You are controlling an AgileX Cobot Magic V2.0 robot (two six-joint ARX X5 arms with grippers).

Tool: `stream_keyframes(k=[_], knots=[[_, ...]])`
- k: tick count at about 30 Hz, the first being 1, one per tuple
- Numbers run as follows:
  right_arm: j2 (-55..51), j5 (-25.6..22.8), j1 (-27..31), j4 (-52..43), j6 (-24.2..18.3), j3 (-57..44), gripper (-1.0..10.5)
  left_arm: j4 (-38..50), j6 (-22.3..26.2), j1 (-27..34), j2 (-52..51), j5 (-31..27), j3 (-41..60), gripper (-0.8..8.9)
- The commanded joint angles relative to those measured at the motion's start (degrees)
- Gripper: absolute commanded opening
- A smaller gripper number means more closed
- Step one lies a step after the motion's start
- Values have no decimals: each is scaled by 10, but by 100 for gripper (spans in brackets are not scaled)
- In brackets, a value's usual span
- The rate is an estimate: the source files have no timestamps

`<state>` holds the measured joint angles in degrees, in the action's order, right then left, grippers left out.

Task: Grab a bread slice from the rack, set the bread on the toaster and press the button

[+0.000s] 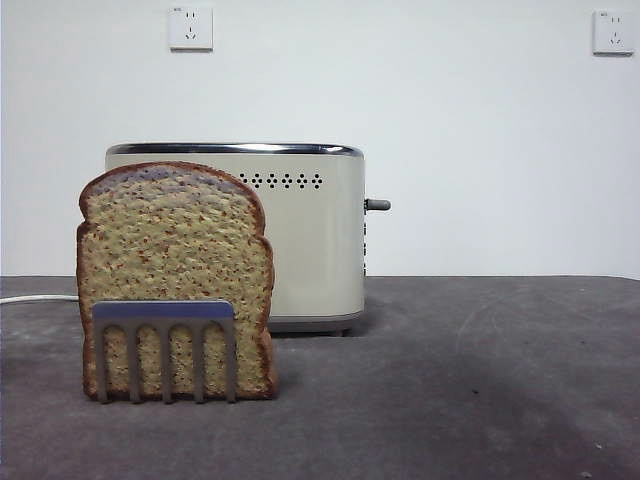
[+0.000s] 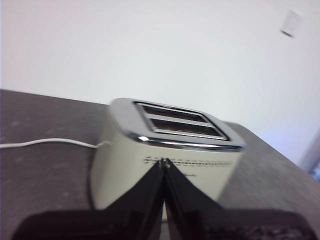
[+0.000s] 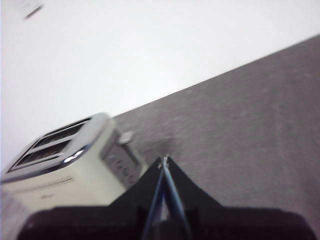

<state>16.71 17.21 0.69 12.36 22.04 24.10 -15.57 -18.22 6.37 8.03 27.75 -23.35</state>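
In the front view no arm is seen; both arms are held up above the table (image 1: 480, 380) and look down on it through their wrist cameras. The left gripper (image 2: 164, 162) has its two black jaws closed, the tips pressed together in a point, and it holds nothing; it hangs in the air above and in front of the toaster (image 2: 165, 160), pointing toward the toaster's long side, so the two empty slots on top are visible. The right gripper (image 3: 165, 160) is closed too, its jaws meeting in a thin line, also with nothing between them; it is raised over the dark table, near the narrow end of the toaster (image 3: 65, 170), where the button (image 3: 126, 137) sticks out. In the front view the slice of bread (image 1: 175, 270) stands upright in the rack (image 1: 165, 345) at the lower left of the frame, in front of the toaster (image 1: 310, 240) and covering its left part. The button (image 1: 377, 205) points to the right from the toaster's end, at the middle of the frame. A white cable (image 1: 35, 298) lies on the table at the left edge
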Motion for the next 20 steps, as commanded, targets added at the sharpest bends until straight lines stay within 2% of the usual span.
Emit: stream_keyframes(k=[1, 9, 13, 17, 20], knots=[[51, 38, -1, 19, -62, 52, -12, -28, 68, 1, 43, 41, -46, -8], [190, 180, -3, 178, -223, 218, -12, -164, 228, 0, 163, 127, -168, -8], [244, 212, -19, 271, -290, 287, -12, -229, 284, -2, 212, 164, -216, -8], [276, 218, -48, 310, -323, 316, -12, -276, 328, -14, 240, 175, -248, -8], [286, 218, -63, 311, -325, 317, -12, -280, 333, -23, 244, 175, -250, -8]])
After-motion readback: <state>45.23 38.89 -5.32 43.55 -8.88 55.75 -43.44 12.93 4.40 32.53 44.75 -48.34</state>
